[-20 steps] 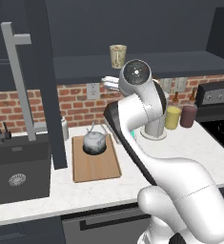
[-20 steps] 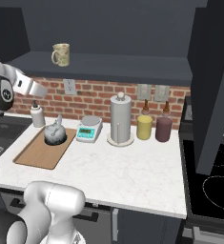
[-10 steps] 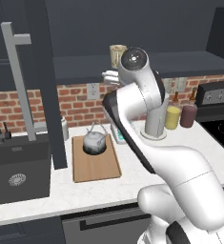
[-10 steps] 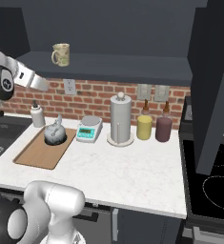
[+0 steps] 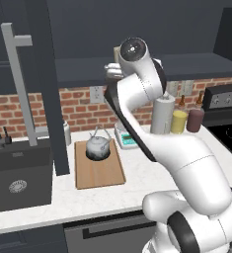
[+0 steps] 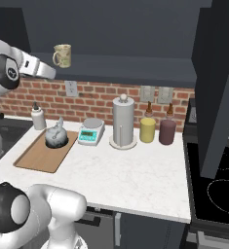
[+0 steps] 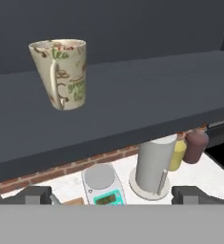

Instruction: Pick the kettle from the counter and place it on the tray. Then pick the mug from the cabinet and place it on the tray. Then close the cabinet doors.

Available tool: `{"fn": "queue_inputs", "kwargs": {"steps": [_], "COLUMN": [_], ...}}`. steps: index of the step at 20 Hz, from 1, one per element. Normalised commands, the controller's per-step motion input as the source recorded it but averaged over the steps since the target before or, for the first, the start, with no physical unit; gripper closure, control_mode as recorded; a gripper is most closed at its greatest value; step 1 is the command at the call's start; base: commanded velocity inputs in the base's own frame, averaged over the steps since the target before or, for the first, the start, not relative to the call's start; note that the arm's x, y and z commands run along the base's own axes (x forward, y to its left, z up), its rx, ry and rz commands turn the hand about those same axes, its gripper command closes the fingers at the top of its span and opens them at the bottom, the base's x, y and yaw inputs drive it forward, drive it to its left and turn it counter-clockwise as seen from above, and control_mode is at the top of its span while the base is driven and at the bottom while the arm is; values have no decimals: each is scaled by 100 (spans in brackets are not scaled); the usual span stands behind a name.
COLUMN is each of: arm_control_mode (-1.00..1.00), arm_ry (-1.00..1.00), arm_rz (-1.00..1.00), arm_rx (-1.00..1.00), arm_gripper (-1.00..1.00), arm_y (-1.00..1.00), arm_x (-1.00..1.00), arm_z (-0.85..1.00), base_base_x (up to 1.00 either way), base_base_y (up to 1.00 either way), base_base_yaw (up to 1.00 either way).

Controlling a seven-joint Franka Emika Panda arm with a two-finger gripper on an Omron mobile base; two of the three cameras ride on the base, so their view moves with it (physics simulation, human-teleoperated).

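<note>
Risk: knocking beige patterned mug (image 7: 60, 72) off dark cabinet shelf (image 7: 132, 90). Gripper (image 7: 111, 194) wide, empty, below mug; handle faces approach.

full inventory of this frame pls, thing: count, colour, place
kettle: 1, silver-grey, on the tray
tray: 1, light-brown wood, on the counter beside the sink
mug: 1, beige, printed, on the cabinet shelf
scale: 1, white and teal, right of the tray
paper towel roll: 1, white, mid counter
canisters: 2, yellow and dark red, near the stove
soap bottle: 1, white, by the brick wall
sink: 1, black, left end
cabinet doors: 2 seen here, charcoal, open
gripper: 1, open, short of the mug
</note>
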Motion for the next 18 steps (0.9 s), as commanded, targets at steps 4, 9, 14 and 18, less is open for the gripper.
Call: {"fn": "queue_inputs", "kwargs": {"steps": [4,9,14,18], "arm_control_mode": [-100,-100,-100,-100], "arm_ry": [6,10,5,0], "arm_rz": [0,0,0,-1], "arm_rx": [-10,-6,-4,-2], "arm_gripper": [-100,-100,-100,-100], "arm_y": [0,0,0,0], "arm_x": [34,33,34,24], "arm_z": [35,20,0,-3], "base_base_x": [0,0,0,0], "base_base_y": [0,0,0,0], "base_base_yaw": [0,0,0,0]}}
